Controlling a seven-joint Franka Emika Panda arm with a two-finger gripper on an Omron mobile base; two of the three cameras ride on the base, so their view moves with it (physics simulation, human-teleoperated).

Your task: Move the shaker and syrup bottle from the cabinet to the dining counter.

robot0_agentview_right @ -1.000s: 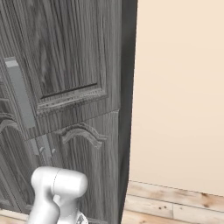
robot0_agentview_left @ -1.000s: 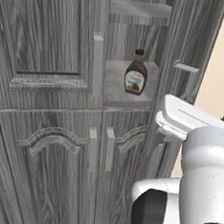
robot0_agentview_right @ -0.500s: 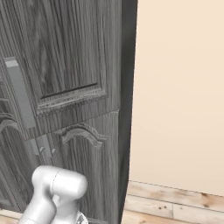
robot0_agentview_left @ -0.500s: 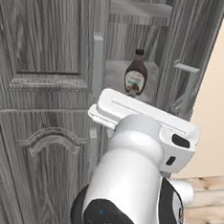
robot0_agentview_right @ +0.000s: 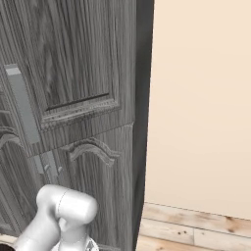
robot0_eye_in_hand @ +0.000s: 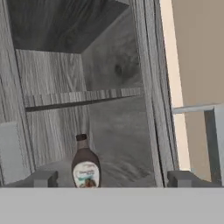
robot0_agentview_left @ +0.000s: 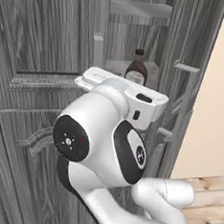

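The syrup bottle (robot0_agentview_left: 136,68), dark brown with a dark cap and a white label, stands upright on an inner shelf of the grey wood-grain cabinet (robot0_agentview_left: 42,55). In the hand view the syrup bottle (robot0_eye_in_hand: 85,164) is straight ahead, left of centre and still some way off. My gripper (robot0_eye_in_hand: 111,180) faces into the open compartment, open, its two fingertips (robot0_eye_in_hand: 41,178) spread wide with nothing between them. My white arm rises in front of the cabinet's lower doors and covers the shelf's front. The shaker and the dining counter are out of view.
An opened cabinet door (robot0_agentview_left: 185,91) with pale bar handles stands just right of the shelf opening. A second shelf (robot0_eye_in_hand: 83,98) runs above the bottle. A beige wall (robot0_agentview_right: 201,98) and wood floor (robot0_agentview_right: 196,225) lie right of the cabinet (robot0_agentview_right: 83,73).
My arm has swung up and left across the left base view, bringing the hand level with the bottle's shelf. The jaws have spread a little wider. The bottle has not moved.
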